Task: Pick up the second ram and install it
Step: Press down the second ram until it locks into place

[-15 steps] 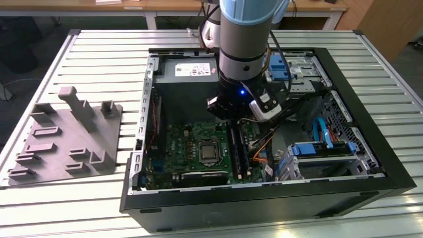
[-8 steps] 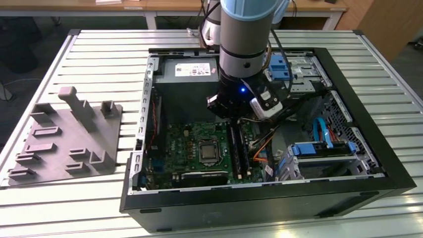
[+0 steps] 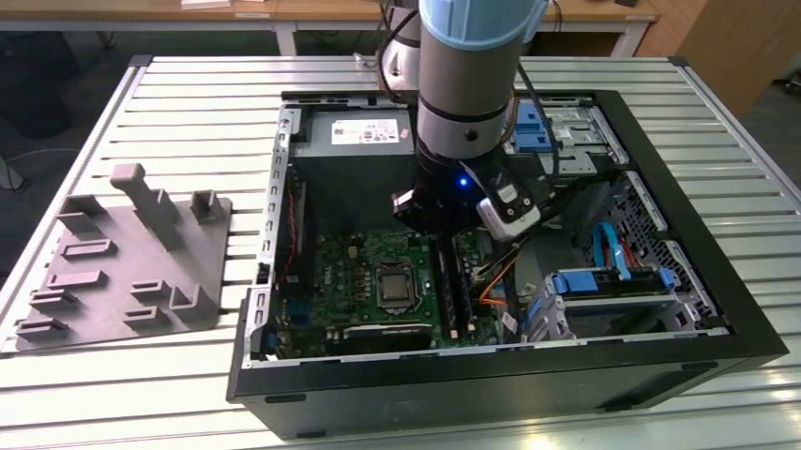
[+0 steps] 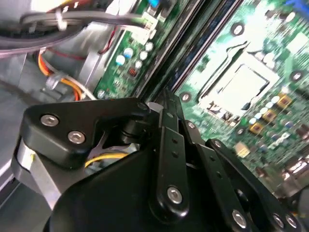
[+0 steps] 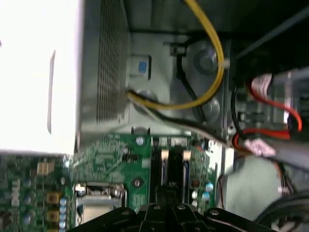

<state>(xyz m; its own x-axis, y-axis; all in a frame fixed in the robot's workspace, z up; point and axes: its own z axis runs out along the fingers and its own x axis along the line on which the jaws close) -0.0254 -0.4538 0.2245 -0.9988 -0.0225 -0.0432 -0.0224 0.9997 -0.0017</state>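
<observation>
Second ram hard to tell apart from the dark memory slots (image 5: 173,176), probably right under the gripper (image 5: 169,208). Left of the motherboard (image 3: 363,272) in the exterior view, grey fixture tray (image 3: 126,272), well apart. Near motherboard's right edge, gripper low over the slots, their long axis running straight away from it. Jaws shut.
</observation>
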